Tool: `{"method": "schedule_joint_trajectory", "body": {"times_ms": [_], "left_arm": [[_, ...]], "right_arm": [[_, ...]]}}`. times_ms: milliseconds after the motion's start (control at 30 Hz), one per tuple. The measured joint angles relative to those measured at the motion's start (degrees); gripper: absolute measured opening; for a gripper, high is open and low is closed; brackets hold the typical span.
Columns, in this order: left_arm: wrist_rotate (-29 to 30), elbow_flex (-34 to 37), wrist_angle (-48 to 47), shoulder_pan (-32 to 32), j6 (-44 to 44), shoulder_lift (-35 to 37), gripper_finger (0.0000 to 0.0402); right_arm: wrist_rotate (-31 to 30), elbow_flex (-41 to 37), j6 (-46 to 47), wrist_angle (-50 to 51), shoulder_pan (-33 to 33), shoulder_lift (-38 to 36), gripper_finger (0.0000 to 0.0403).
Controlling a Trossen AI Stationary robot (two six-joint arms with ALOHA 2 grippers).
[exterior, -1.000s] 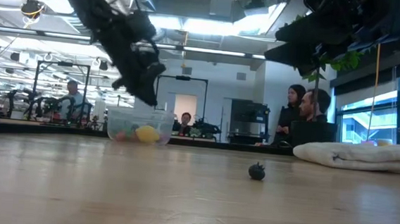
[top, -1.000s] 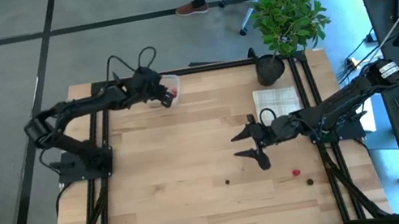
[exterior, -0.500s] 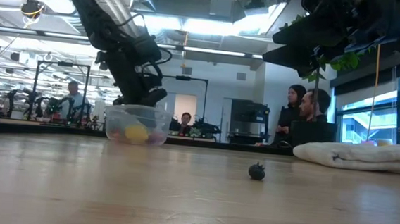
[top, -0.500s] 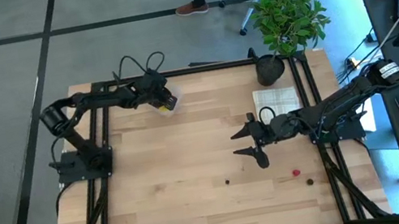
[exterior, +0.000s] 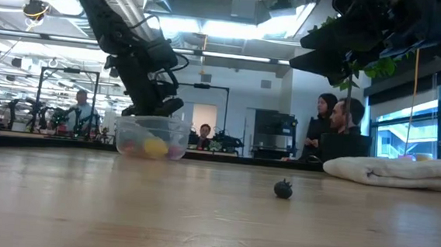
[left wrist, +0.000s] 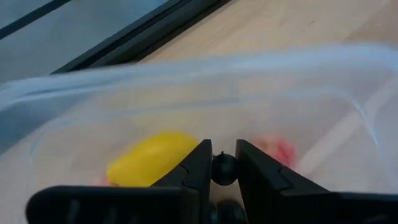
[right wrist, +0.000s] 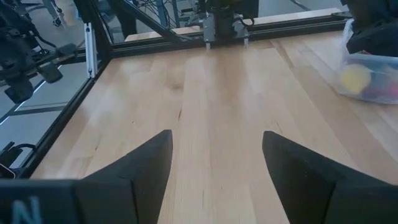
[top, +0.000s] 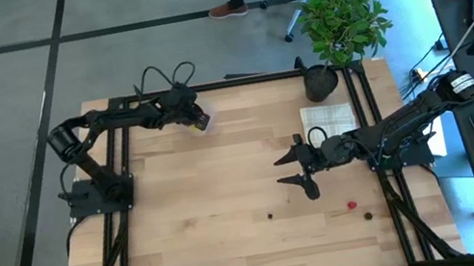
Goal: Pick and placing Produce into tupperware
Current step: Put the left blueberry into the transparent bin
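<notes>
Wooden table [top: 219,195] first: you still have three bits to pick up near 5 o'clock, a dark berry [top: 270,215], a red berry [top: 350,204] and another dark berry [top: 368,215], with your right claw [top: 290,172] wide open just above them. Far off at 11 o'clock, your left claw [left wrist: 224,163] pinches a small dark berry [left wrist: 223,169] over the tupperware [top: 199,120]. Only that wrist view shows the pinch; a lemon [left wrist: 152,157] lies inside.

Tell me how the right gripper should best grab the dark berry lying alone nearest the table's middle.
Probably from straight above, fingers closing across its middle. The dark berry is small and roundish, sitting free on the bare table with nothing touching it, so no side is favoured. The right gripper hangs open close by. The red berry lies well apart, so it shouldn't interfere.
</notes>
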State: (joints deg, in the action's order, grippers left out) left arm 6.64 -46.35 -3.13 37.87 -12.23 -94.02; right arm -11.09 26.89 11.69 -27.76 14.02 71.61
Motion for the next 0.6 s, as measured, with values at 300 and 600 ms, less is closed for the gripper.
{"method": "schedule_joint_trajectory", "body": {"times_ms": [300,600], "left_arm": [[2.8,-0.1,-6.6,-1.2,-3.5,0.2,0.0061],[3.0,-1.6,-6.9,-2.0,-4.6,-0.1,0.0072]], "right_arm": [[0.0,0.0,0.0,0.2,0.0,0.0,0.0252],[0.0,0.0,0.2,0.2,0.0,0.0,0.0252]]}}
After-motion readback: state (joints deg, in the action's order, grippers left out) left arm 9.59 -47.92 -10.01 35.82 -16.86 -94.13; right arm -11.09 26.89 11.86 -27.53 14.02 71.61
